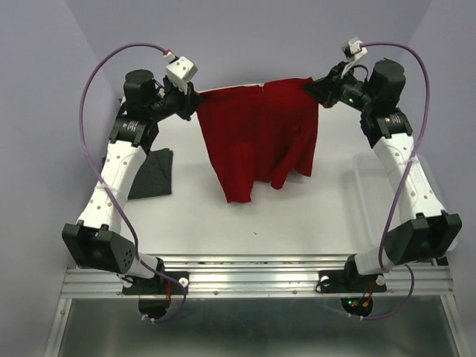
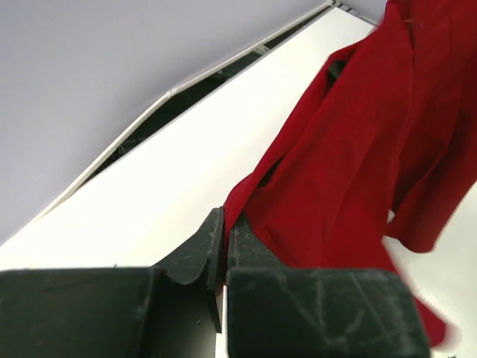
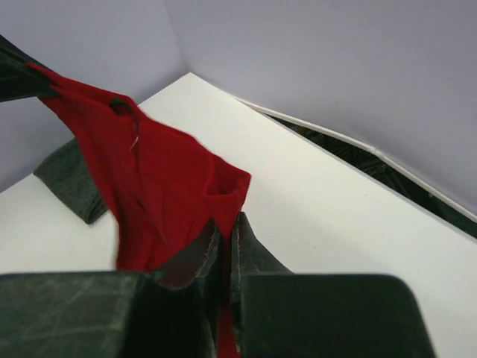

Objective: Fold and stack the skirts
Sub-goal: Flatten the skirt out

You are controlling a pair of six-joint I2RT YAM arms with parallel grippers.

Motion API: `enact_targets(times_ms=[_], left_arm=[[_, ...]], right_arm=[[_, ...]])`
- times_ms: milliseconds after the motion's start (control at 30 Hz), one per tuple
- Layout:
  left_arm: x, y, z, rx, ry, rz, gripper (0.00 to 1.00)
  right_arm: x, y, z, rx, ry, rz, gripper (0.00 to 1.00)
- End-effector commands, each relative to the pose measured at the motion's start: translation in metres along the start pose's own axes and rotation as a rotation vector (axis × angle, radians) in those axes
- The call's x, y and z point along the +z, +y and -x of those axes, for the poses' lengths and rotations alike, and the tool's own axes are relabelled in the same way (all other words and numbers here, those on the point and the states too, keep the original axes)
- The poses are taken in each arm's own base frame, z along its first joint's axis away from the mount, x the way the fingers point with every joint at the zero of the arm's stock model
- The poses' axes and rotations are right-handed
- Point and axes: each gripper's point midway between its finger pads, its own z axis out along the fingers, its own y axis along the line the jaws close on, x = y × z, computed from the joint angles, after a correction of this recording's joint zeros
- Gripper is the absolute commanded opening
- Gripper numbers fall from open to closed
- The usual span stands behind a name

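Left gripper (image 1: 195, 102), overhead: clamped on the left end of the red skirt's (image 1: 253, 141) top edge, raised above the table (image 1: 297, 223).
Right gripper (image 1: 314, 89), overhead: clamped on the right end of that same edge. The cloth is stretched between the two and the hem hangs down. Whether the hem touches the table cannot be told.
Red skirt, overhead: open and flat-faced on its left half, bunched into loose vertical folds on its right half.
Grey skirt (image 1: 152, 175), overhead: lies on the table well to the left of the red skirt, a compact dark patch partly hidden by the left arm.
Left wrist view: jaws nearly together with red cloth pinched between them. The red skirt (image 2: 358, 149) falls away to the right.
Right wrist view: jaws narrow, red cloth caught in them. The red skirt (image 3: 156, 186) runs up to the other gripper, and the grey skirt (image 3: 71, 179) lies flat beyond it.
Progress, judged: the grey skirt looks folded and set down. The red skirt is not yet folded.
Left to do, judged: lay the red skirt down, fold it, and stack it on the grey skirt.
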Motion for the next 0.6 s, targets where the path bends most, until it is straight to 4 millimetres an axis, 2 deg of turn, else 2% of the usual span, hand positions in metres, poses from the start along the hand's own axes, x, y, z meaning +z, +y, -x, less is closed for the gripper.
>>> enact_targets(times_ms=[0, 33, 67, 133, 167, 200, 233, 333, 367, 500, 567], left_arm=[[-0.039, -0.015, 0.063, 0.122, -0.180, 0.035, 0.00], [-0.043, -0.015, 0.061, 0.136, -0.180, 0.041, 0.00], [-0.043, -0.016, 0.050, 0.138, -0.161, 0.043, 0.00], [-0.057, -0.022, 0.052, 0.177, -0.175, 0.056, 0.00], [-0.058, -0.023, 0.041, 0.198, -0.157, 0.055, 0.00], [-0.070, -0.030, 0.045, 0.225, -0.176, 0.059, 0.00], [-0.073, -0.033, 0.034, 0.237, -0.161, 0.056, 0.00], [-0.098, -0.049, 0.037, 0.281, -0.197, 0.054, 0.00], [-0.101, -0.053, 0.027, 0.273, -0.184, 0.048, 0.00], [-0.136, -0.080, 0.028, 0.278, -0.216, 0.028, 0.00], [-0.145, -0.089, 0.030, 0.266, -0.229, 0.013, 0.00]], right_arm=[[-0.032, 0.016, 0.041, -0.169, -0.102, -0.042, 0.01], [-0.033, 0.016, 0.040, -0.177, -0.100, -0.046, 0.01], [-0.034, 0.017, 0.038, -0.180, -0.094, -0.048, 0.01], [-0.040, 0.020, 0.039, -0.200, -0.093, -0.052, 0.01], [-0.041, 0.022, 0.036, -0.197, -0.082, -0.044, 0.01], [-0.044, 0.025, 0.034, -0.198, -0.077, -0.035, 0.01], [-0.049, 0.032, 0.030, -0.191, -0.064, -0.023, 0.01], [-0.063, 0.051, 0.026, -0.166, -0.055, 0.020, 0.01], [-0.067, 0.055, 0.021, -0.148, -0.038, 0.027, 0.01], [-0.092, 0.080, 0.021, -0.123, -0.039, 0.053, 0.01], [-0.105, 0.089, 0.027, -0.129, -0.056, 0.045, 0.01]])
